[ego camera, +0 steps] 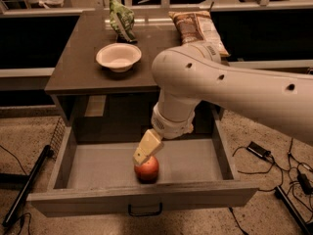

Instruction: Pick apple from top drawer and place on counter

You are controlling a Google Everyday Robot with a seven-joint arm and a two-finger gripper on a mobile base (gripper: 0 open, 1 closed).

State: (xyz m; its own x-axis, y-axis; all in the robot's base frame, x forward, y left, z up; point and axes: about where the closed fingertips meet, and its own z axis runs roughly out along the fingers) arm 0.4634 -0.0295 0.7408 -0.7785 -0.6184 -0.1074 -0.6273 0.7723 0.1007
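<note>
The red-orange apple (147, 170) lies on the grey floor of the open top drawer (102, 164), near its front middle. My gripper (145, 152) hangs from the big white arm (220, 87) and reaches down into the drawer, its pale tip right over the apple's top and hiding part of it. The dark brown counter (83, 62) is the cabinet top behind the drawer. The drawer's dark handle (145, 210) shows on its front.
On the counter stand a white bowl (118, 57), a green snack bag (122, 21) and a brown chip bag (196, 27). Cables (274, 163) lie on the speckled floor to the right, and a dark pole (27, 185) lies to the left of the drawer.
</note>
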